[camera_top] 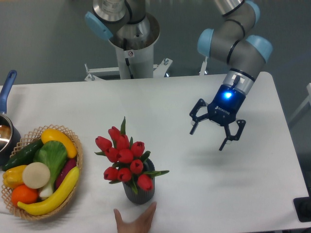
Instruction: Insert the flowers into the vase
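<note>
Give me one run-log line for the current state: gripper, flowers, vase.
gripper: open, empty, right of vase | flowers: standing in vase | vase: upright on table | hand: at front edge near vase
</note>
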Controlling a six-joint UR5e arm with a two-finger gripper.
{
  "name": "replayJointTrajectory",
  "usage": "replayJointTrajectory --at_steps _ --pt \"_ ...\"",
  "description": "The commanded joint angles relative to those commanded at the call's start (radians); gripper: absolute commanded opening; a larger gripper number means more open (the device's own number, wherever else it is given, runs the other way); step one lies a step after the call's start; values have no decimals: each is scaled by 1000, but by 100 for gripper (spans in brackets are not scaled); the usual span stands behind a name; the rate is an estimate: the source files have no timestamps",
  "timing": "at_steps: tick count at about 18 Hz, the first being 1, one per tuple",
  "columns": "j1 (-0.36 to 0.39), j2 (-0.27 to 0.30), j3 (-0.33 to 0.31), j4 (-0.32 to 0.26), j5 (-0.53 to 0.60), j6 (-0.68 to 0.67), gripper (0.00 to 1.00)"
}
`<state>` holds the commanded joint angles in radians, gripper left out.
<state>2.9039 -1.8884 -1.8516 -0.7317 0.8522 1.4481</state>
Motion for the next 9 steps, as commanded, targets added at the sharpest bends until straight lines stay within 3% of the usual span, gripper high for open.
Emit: replayJointTrajectory --at_steps 6,9 --pt "-3 35 23 -15 312 0 100" --pt "-9 52 101 -214 497 5 100"
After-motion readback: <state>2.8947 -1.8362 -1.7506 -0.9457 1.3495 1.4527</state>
